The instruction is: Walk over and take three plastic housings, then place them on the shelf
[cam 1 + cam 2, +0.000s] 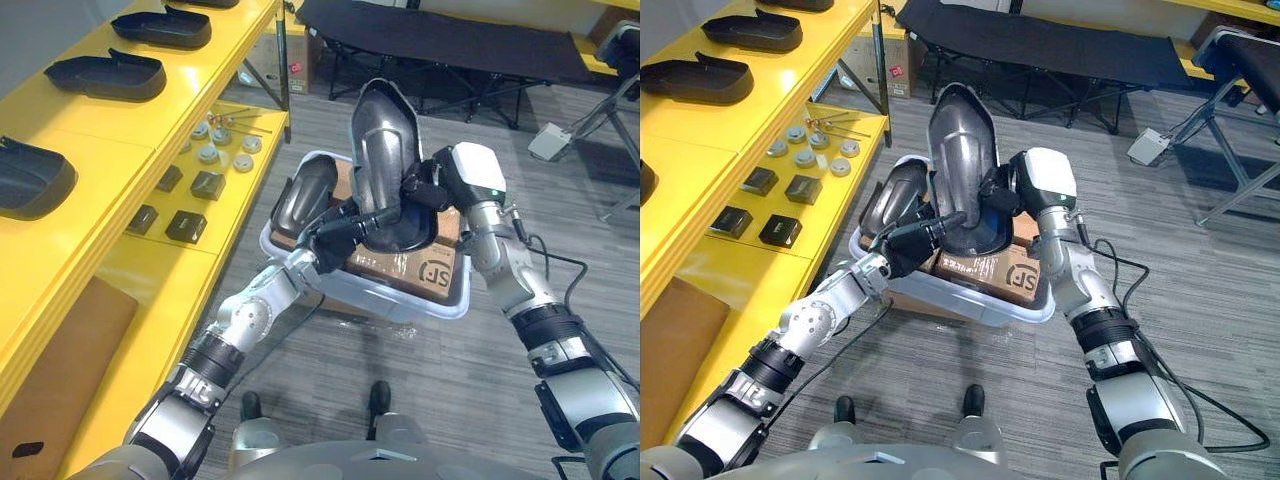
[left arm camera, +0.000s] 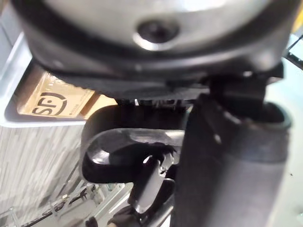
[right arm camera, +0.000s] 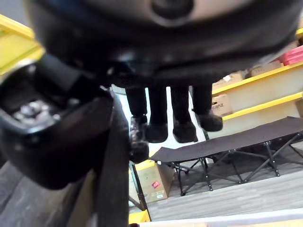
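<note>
While the head views catch me mid-pickup, only my right hand holds one housing (image 1: 385,150) upright above the bin (image 1: 445,300): left hand (image 1: 345,232) open at its lower rim, right hand (image 1: 425,190) pinching its side. Left wrist view: that rim is not yet in my grasp. Right wrist view: the edge runs between thumb and fingers (image 3: 182,123). Next, I judge, comes a turn left to the yellow shelf (image 1: 110,160); its lip is near, and open floor (image 1: 330,120) lies ahead.

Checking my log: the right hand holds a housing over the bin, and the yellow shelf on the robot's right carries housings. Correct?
No: the left eye view shows the yellow shelf on the robot's left. The right hand does hold a housing over the bin, and the shelf carries other housings.
</note>
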